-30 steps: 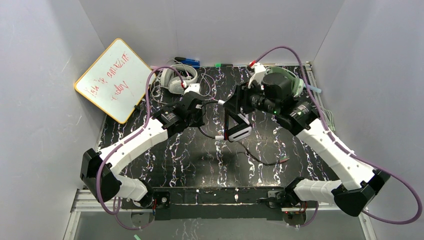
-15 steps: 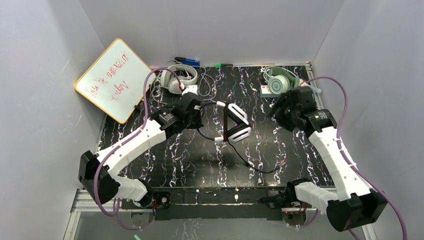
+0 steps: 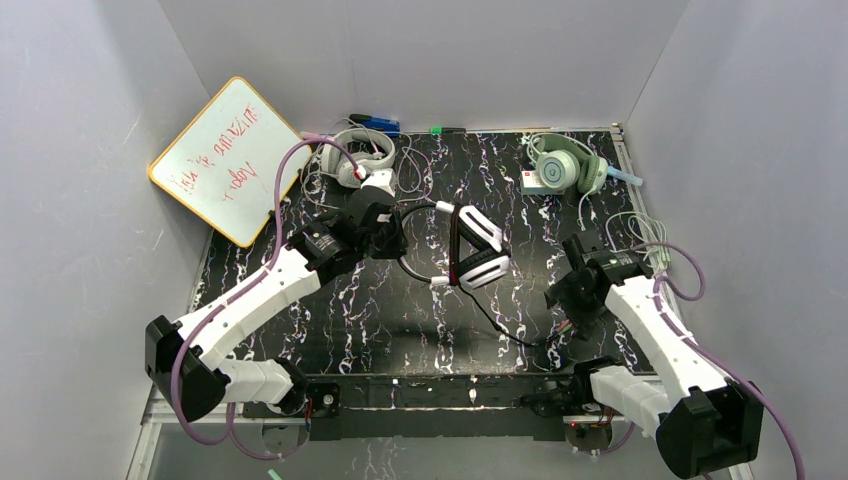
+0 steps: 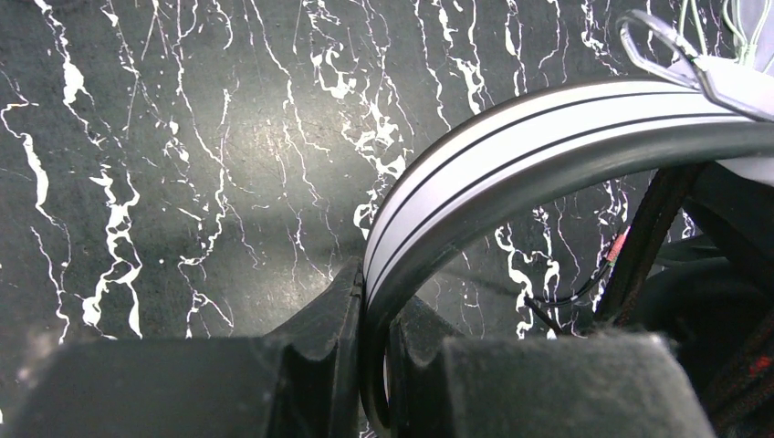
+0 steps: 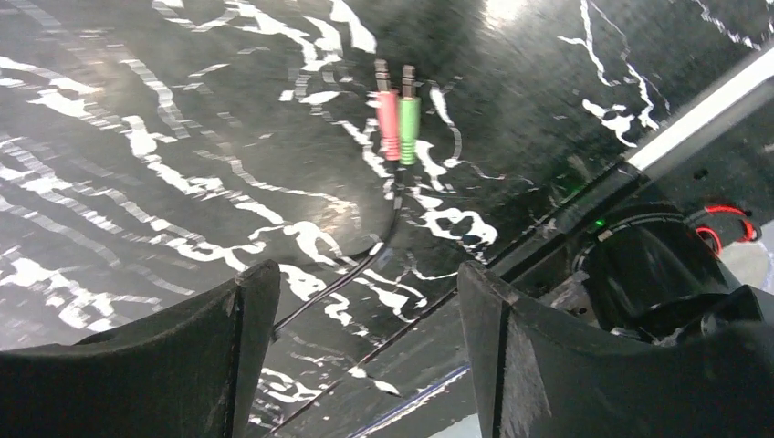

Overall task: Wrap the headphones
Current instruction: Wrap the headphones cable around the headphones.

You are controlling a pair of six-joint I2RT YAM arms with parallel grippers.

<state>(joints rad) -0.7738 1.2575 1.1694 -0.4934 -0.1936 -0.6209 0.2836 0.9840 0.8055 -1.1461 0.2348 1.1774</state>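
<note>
My left gripper (image 3: 392, 232) is shut on the headband (image 4: 511, 146) of the black-and-white headset (image 3: 472, 250) and holds it above the table's middle. Its black cable (image 3: 505, 325) trails down to the front right and ends in a pink and green plug pair (image 5: 398, 117). My right gripper (image 3: 562, 312) is open and empty, low over the table near those plugs; the cable (image 5: 329, 285) runs between its fingers in the right wrist view. The light grey headset (image 3: 352, 158) lies at the back left. The mint-green headset (image 3: 562, 165) lies at the back right.
A whiteboard (image 3: 225, 160) leans against the left wall. A small white box (image 3: 533, 181) sits beside the mint-green headset, whose pale cable (image 3: 640, 232) loops along the right edge. Markers (image 3: 375, 124) lie by the back wall. The table's front rail (image 5: 584, 210) is close to the right gripper.
My right arm has swung away from the held headset, down and toward the front right, to the cable's plug end. The left gripper has kept its hold and shifted slightly right.
</note>
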